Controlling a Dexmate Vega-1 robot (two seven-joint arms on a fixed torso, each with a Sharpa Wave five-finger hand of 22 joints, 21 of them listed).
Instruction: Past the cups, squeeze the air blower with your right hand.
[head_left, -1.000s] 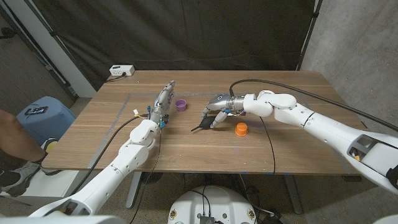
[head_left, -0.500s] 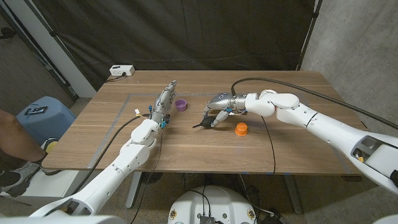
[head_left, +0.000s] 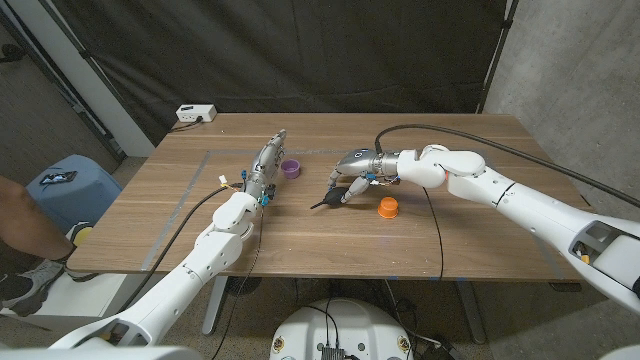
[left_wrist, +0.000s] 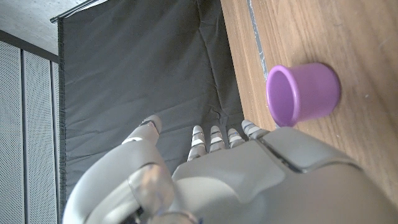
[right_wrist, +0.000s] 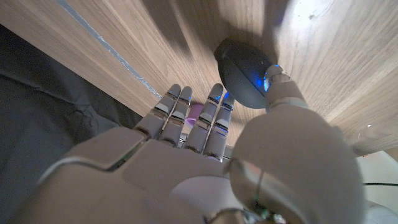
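Head view: right hand (head_left: 352, 172) is gripping the air blower (head_left: 331, 198) mid-table, bulb enclosed for squeezing; left hand (head_left: 263, 165) is waiting open beside purple cup (head_left: 290, 169).

Two glossy white rounded arm shells, grey joint bands. Silver-grey segmented left hand (head_left: 266, 160) and right hand (head_left: 352, 170); black cables trail along both forearms; small coloured wires at the left wrist.
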